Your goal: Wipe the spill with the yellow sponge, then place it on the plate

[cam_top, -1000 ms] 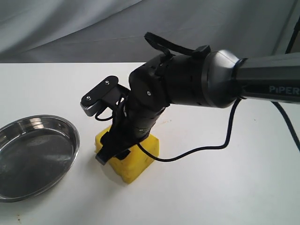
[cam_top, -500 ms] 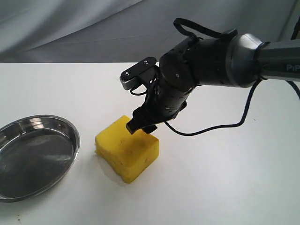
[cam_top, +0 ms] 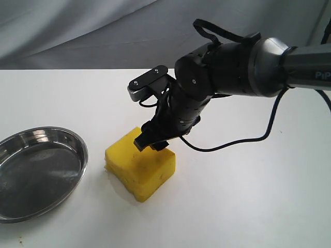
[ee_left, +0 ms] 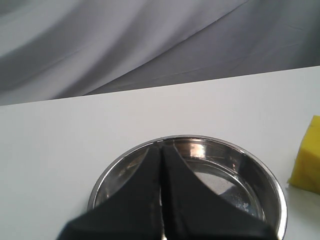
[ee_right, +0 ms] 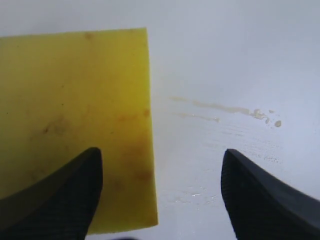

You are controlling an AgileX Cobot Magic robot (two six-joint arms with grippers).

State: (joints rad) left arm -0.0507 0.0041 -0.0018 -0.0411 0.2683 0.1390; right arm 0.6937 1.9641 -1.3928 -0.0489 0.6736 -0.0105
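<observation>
A lab test bench: white table (cam_top: 258, 206), grey cloth backdrop (cam_top: 77, 31).

The plate (cam_top: 41, 173) sits on the counter (cam_top: 248, 206) at left; the sponge (cam_top: 139, 165) lies right of it, close but apart. The right tool (cam_top: 151, 144) hangs over the sponge's rear edge.

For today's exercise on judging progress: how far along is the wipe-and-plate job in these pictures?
Not done yet: wiping, since a streak of the spill still shows on the table beside the yellow sponge. In hand: the right gripper hangs open over the sponge's edge, gripping nothing. Left: the sponge sits on the table, apart from the empty plate, so it must be gripped and placed there.
</observation>
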